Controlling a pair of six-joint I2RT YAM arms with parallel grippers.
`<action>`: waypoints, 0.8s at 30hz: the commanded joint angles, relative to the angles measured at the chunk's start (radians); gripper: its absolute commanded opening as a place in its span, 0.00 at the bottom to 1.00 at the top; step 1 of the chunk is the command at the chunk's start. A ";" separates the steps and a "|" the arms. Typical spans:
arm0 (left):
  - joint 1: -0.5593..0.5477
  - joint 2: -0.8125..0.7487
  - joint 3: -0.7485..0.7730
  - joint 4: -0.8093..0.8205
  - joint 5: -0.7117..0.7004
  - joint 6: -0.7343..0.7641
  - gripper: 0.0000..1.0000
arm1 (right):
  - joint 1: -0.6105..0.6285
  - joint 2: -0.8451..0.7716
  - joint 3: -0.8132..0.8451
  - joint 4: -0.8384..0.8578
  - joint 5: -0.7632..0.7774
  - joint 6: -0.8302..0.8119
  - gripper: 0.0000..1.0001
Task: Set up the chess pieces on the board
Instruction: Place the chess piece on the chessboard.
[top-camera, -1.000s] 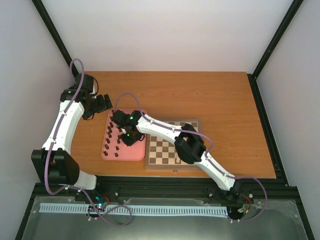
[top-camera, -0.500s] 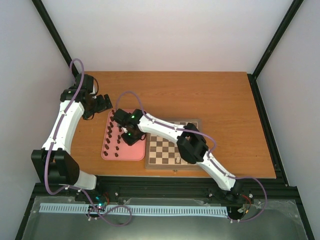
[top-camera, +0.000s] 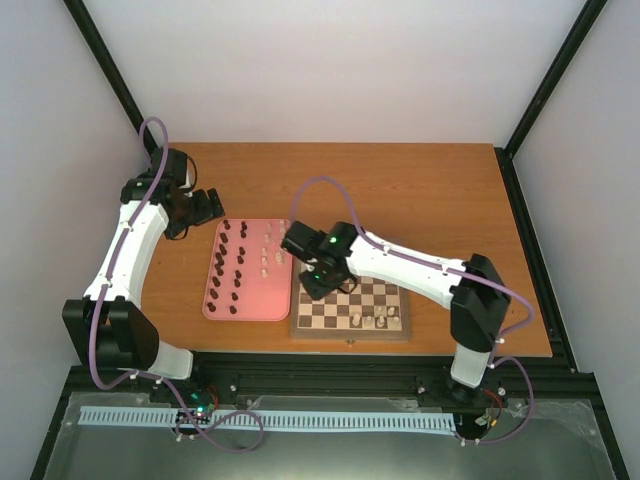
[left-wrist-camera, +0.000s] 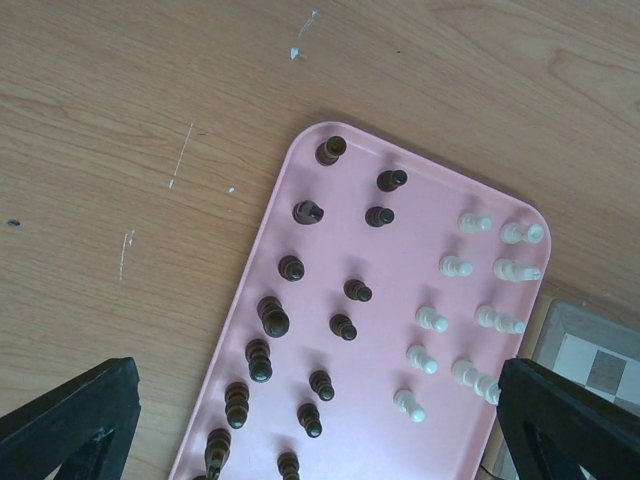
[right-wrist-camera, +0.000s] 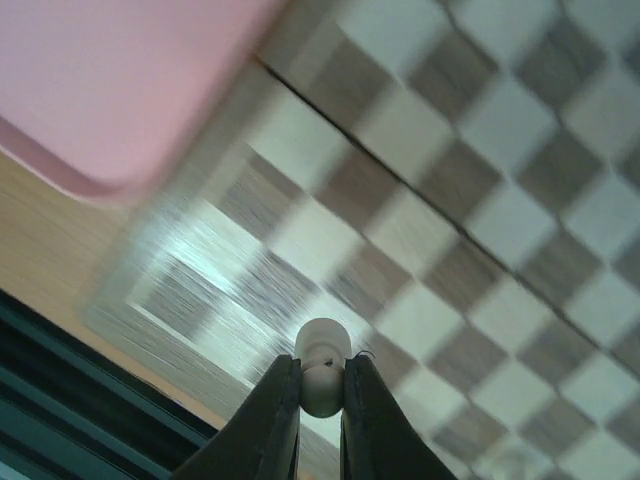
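The board (top-camera: 330, 333) lies at the table's near middle, with a few cream-white chess pieces (top-camera: 368, 319) on its near rows. My right gripper (top-camera: 318, 280) hovers over the board's left part. In the right wrist view the right gripper (right-wrist-camera: 322, 378) is shut on a cream-white piece (right-wrist-camera: 321, 350) above the blurred checks (right-wrist-camera: 500, 200). Several dark brown pieces (top-camera: 228, 270) and cream-white pieces (top-camera: 268, 255) stand in the pink tray (top-camera: 252, 300). My left gripper (top-camera: 205, 207) is open and empty beyond the tray's far-left corner; the left wrist view shows the tray.
The left wrist view shows dark pieces (left-wrist-camera: 273, 318) on the left side of the pink tray (left-wrist-camera: 390, 290), cream ones (left-wrist-camera: 430, 320) on its right, and the board's corner (left-wrist-camera: 590, 360). The tray's corner (right-wrist-camera: 110, 80) and the table's near edge show in the right wrist view.
My right gripper has moved right from over the pink tray to the board's left part, holding a cream-white piece. The left arm has not moved.
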 joint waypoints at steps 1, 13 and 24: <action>-0.003 -0.005 0.007 0.005 -0.008 0.001 1.00 | -0.043 -0.112 -0.205 -0.007 0.035 0.101 0.11; -0.003 -0.002 -0.004 0.007 -0.001 -0.001 1.00 | -0.101 -0.234 -0.443 0.053 0.028 0.168 0.11; -0.003 0.003 -0.015 0.012 0.005 -0.002 1.00 | -0.125 -0.259 -0.502 0.074 0.009 0.175 0.11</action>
